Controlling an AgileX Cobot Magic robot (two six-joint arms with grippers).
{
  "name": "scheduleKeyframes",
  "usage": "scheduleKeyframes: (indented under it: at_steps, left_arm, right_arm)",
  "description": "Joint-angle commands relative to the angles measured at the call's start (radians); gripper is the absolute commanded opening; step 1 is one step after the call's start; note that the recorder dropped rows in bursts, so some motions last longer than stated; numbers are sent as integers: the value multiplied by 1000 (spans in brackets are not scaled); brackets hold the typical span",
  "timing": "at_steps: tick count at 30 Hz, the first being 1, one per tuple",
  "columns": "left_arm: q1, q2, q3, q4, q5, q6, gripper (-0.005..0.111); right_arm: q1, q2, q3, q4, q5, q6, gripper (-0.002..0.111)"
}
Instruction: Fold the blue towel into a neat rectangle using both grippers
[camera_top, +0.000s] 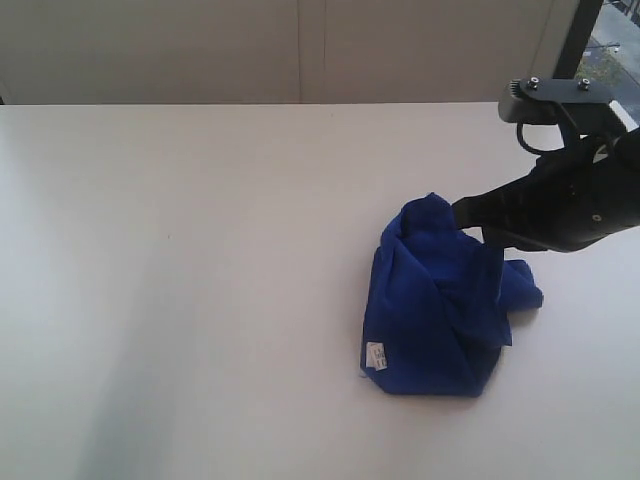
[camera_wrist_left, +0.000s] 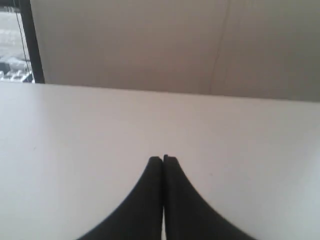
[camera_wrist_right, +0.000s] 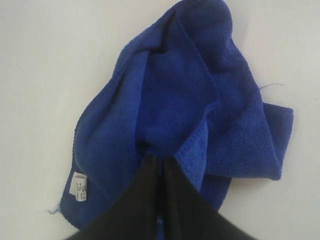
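The crumpled deep royal-blue microfibre towel (camera_top: 430, 310) lies heaped right of the middle of the pale, smooth white table (camera_top: 200, 250), its small white tag (camera_top: 375, 356) at the near corner. The cloth tents up to a peak at its far side. There the black right gripper (camera_top: 458, 210) reaches in low from the right, jaws pressed together on a fold. The black left gripper (camera_wrist_left: 163, 159) shows only in its wrist view, jaws closed on nothing, above bare tabletop. Beyond the far edge stands a plain beige wall (camera_top: 300, 50), with a dark-framed window (camera_top: 610, 45) at the right.
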Motion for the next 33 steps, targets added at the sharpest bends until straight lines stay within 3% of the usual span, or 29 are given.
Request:
scheduleKeyframes:
  at_steps: [1, 7, 16, 21, 23, 27, 30, 33]
  left_arm:
    - [2, 159, -112, -6, 180, 83, 0]
    - [2, 431, -179, -109, 347, 223, 0]
    - [2, 721, -179, -600, 356, 595, 0]
    - [-17, 905, -177, -788, 386, 662, 0]
    - [-84, 973, -177, -851, 349, 669, 0]
    - [-362, 1104, -177, -994, 107, 672, 0]
    - [-517, 1192, -179, -1094, -60, 672, 0]
    - [-648, 1288, -224, -1165, -141, 672, 0]
  right_arm:
    - [0, -3, 8, 12, -16, -9, 0]
    - [0, -3, 8, 43, -17, -9, 0]
    - [0, -3, 8, 52, -17, -9, 0]
    - [0, -3, 8, 76, -19, -9, 0]
    - [0, -3, 8, 91, -19, -9, 0]
    - [0, -3, 8, 91, -19, -9, 0]
    - [0, -3, 8, 91, -19, -9, 0]
    - [0, -3, 8, 91, -19, -9, 0]
